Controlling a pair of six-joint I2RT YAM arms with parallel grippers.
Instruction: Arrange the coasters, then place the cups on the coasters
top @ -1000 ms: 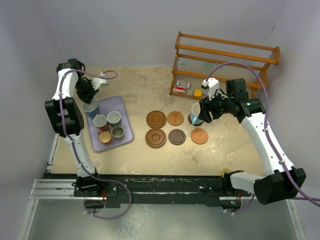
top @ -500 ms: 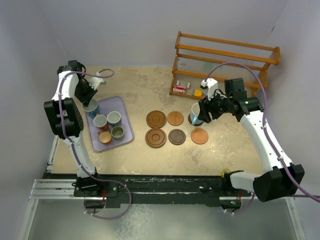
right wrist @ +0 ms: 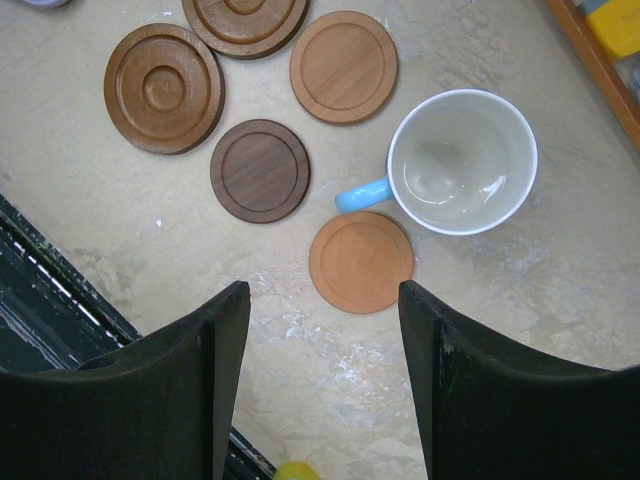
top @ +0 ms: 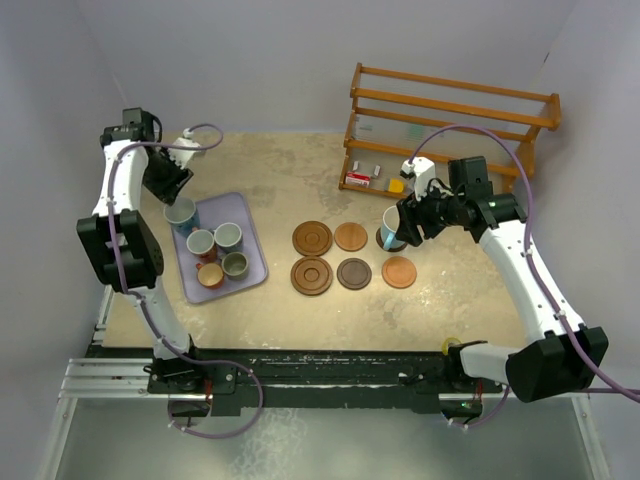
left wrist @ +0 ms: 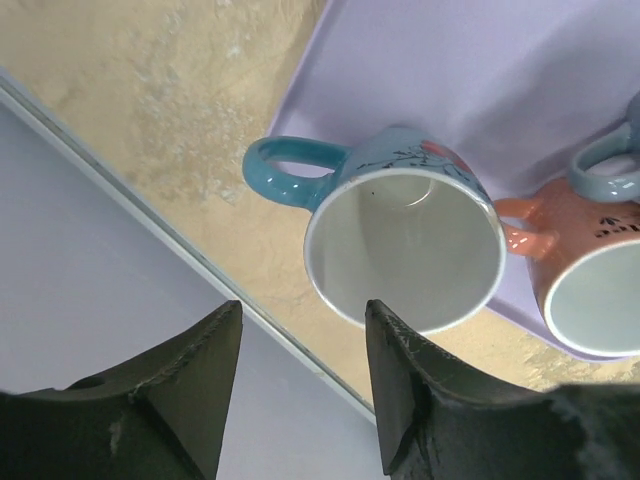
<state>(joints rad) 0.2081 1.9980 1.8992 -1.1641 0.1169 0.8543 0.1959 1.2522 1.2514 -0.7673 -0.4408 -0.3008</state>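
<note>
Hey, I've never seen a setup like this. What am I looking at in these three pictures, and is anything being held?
These are two robot arms bolted to a table. One picture looks down from above. The other two come from a camera on each wrist, so the dark shapes at the bottom are that arm's own claw. On the left, a lavender tray holds five cups, and the left claw hangs open by the blue cup. In the middle lie six wooden coasters. The right claw is open too, above a sixth cup on one of the coasters. A wooden rack stands at the back. Nothing is held.
</note>
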